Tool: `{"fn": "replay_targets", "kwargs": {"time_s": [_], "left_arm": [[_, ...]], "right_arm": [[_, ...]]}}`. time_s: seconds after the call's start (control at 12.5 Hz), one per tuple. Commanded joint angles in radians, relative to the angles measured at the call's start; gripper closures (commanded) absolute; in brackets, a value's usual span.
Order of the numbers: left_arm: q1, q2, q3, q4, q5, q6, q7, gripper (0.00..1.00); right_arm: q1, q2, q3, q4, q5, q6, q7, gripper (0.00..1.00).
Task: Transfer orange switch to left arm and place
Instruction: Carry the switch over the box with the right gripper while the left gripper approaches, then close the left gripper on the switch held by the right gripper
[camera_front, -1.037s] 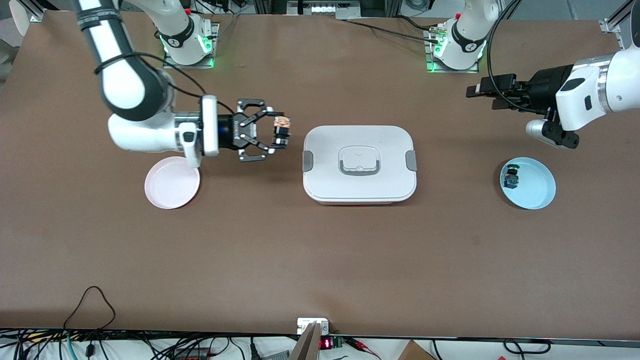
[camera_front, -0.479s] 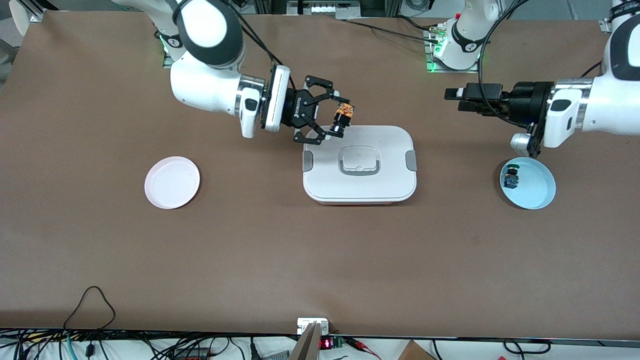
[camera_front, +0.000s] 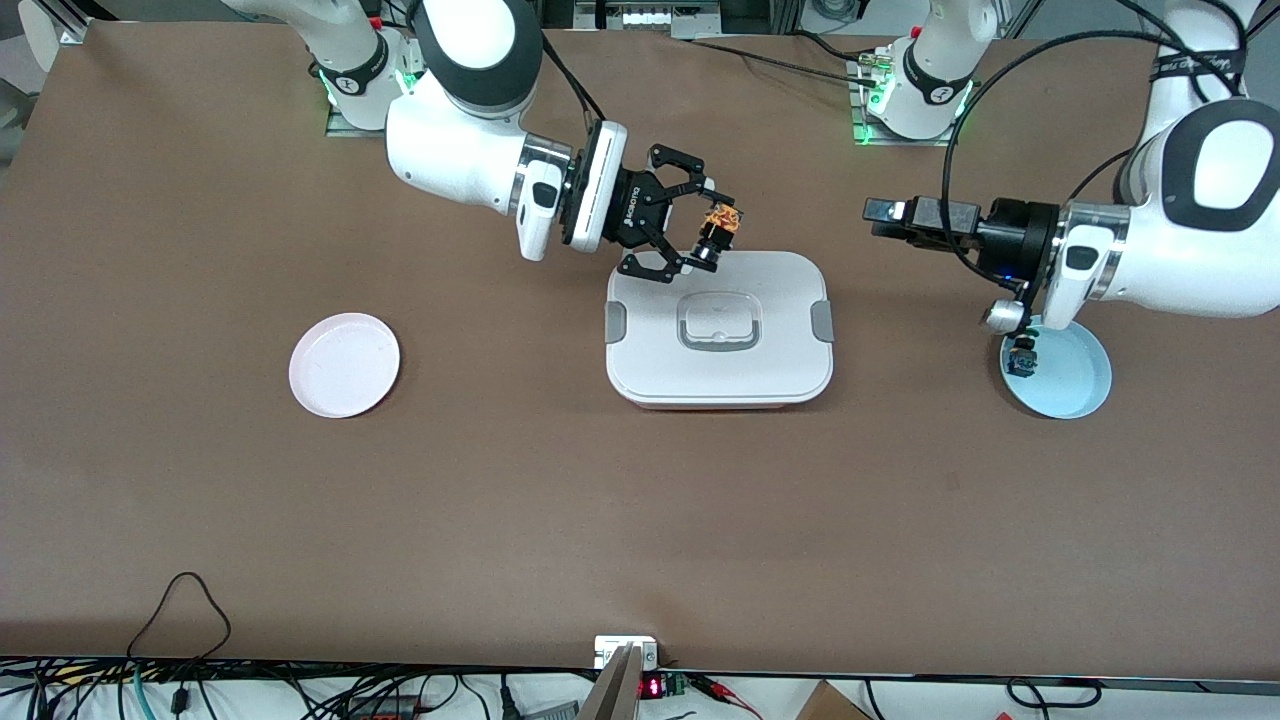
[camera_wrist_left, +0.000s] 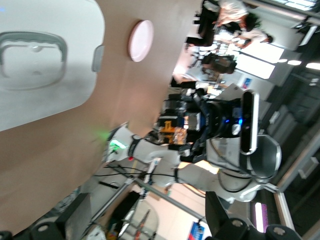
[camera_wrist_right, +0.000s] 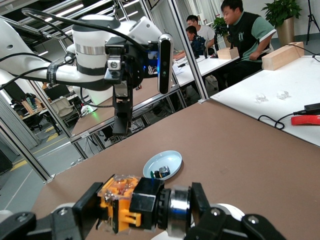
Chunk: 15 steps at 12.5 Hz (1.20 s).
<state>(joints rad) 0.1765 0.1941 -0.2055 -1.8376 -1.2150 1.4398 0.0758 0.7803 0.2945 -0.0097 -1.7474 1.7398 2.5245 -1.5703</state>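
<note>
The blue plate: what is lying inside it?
In the blue plate lies one small switch with a green and black body. The left arm's wrist covers the plate's edge above it, so that part cannot be seen.

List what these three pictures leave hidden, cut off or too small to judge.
- Front view: the left tool shows side-on, so its finger gap is not visible.
- Front view: the green switch on the blue plate is partly covered by the left arm's wrist.
- Right wrist view: the right tool's fingers are cut off by the frame edge around the orange switch.
- Left wrist view: the box runs off the frame.
</note>
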Motion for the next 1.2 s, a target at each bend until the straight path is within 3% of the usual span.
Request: {"fn": "replay_targets", "kwargs": {"time_s": [0.0, 0.32, 0.64, 1.12], "left_arm": [[-0.005, 0.019, -0.002, -0.073, -0.138, 0.033, 0.044, 0.00], [-0.020, 0.054, -0.002, -0.132, -0.191, 0.045, 0.045, 0.00], [-0.092, 0.065, -0.002, -0.183, -0.326, 0.079, 0.045, 0.00], [-0.172, 0.091, -0.003, -0.195, -0.497, 0.135, 0.045, 0.00]], "right_arm": [[0.014, 0.017, -0.010, 0.028, 0.012, 0.016, 0.007, 0.99], [0.022, 0.012, -0.010, 0.035, -0.002, 0.023, -0.040, 0.99], [0.002, 0.017, -0.012, 0.037, -0.005, 0.016, -0.126, 0.99], [-0.103, 0.087, -0.019, 0.081, -0.003, -0.243, -0.124, 0.99]]}}
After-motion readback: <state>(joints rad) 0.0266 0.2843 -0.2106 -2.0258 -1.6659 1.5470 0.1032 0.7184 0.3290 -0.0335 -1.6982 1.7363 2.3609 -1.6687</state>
